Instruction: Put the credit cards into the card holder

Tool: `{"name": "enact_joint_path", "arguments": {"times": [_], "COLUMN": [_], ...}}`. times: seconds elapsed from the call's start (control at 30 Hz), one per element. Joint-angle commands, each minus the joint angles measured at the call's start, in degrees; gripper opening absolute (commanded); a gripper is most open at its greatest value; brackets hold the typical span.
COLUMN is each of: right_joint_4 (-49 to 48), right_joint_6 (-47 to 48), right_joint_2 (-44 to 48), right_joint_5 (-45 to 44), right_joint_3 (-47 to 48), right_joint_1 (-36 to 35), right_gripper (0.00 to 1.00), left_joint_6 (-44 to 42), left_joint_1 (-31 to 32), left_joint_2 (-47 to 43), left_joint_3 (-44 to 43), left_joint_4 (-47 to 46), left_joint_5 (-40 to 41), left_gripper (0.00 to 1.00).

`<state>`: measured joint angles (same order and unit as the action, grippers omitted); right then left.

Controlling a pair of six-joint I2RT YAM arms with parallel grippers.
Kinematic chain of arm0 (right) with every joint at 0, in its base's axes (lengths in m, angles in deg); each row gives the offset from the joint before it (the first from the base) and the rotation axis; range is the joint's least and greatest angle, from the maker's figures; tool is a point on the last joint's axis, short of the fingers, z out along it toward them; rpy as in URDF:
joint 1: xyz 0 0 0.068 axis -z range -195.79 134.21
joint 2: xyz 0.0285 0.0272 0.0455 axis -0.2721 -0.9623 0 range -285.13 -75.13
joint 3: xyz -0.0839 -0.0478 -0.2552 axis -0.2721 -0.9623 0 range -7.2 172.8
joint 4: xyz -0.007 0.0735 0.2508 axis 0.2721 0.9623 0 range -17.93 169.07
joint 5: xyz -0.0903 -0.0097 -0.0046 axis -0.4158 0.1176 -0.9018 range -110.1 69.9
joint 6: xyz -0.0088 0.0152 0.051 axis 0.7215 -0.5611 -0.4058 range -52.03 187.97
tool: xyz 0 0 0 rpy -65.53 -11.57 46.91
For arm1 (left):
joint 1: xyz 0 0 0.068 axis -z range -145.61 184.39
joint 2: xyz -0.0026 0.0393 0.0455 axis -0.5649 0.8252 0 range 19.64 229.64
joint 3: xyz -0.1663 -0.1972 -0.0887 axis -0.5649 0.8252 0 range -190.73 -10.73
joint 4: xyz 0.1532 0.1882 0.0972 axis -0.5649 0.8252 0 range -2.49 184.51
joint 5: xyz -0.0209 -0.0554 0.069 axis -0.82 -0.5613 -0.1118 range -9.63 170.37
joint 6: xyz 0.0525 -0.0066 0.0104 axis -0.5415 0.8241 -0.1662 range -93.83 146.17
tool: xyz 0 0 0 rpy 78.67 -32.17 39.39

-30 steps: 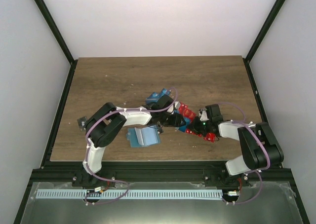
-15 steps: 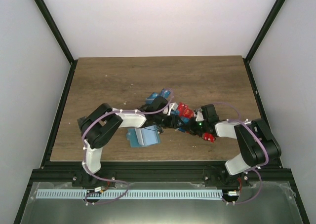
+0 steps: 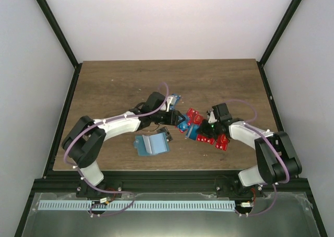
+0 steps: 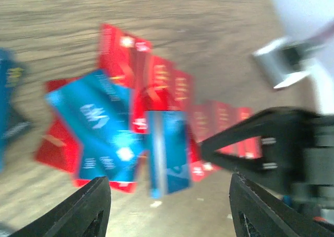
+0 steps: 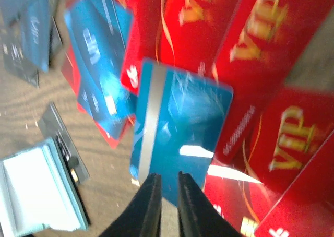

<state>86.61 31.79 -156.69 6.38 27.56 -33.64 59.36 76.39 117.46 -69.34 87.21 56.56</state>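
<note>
On a brown wooden table (image 3: 115, 85), seen from above, a teal holder (image 3: 151, 144) lies open near the front edge, left of centre, with its pale inside facing up. Left of the holder, the left arm reaches low across the table and bends past the holder's far side. The left gripper (image 4: 167, 187) hangs just beyond the holder and to its right. Its fingers are spread wide with nothing between them, and it points down at the pile.

A dark card (image 5: 55, 125) lies flat just beside the holder's far right corner. Farther back from the holder, a few blue cards (image 3: 175, 98) lie together. Right of the holder is the main scatter of cards (image 3: 203, 132), overlapping on the table. Most are red with gold lettering and some are bright blue. On the side of the pile nearest the holder, a striped card (image 5: 177, 127), blue with a silver band, rests over red ones.

Farthest right of the holder, the right gripper (image 5: 166, 177) points in across the pile. Its fingers are drawn almost together with a thin gap between them, and the tips sit at the striped card's edge. Whether they pinch that card cannot be told.
</note>
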Motion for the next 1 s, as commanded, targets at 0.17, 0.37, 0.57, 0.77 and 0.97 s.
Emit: {"name": "enact_joint_path", "arguments": {"times": [0.17,0.37,0.57,0.77,0.97], "right_joint_4": [4.47,5.02,5.44,5.02,4.36], "right_joint_6": [2.35,2.29,5.21,8.23,6.86], "right_joint_2": [-6.66,-15.36,-23.19,-23.59,-19.36], "right_joint_5": [-19.13,-27.34,-25.4,-17.58,-9.57], "right_joint_3": [13.18,21.24,22.9,19.37,13.47], "right_joint_1": [0.0,2.19,1.38,-5.09,-10.84], "right_gripper": [0.23,0.27,0.27,0.28,0.28], "left_joint_6": [-7.16,-8.57,-8.19,-7.97,-7.8], "left_joint_1": [-2.92,-3.15,-3.12,-2.85,-1.11], "left_joint_2": [7.89,12.52,14.29,12.78,10.55], "left_joint_3": [-7.33,-11.43,-12.19,-9.09,-4.48], "left_joint_4": [12.39,13.03,13.07,11.45,9.57], "left_joint_5": [16.0,14.81,13.34,11.59,8.24], "left_gripper": [0.77,0.83,0.83,0.83,0.81]}}
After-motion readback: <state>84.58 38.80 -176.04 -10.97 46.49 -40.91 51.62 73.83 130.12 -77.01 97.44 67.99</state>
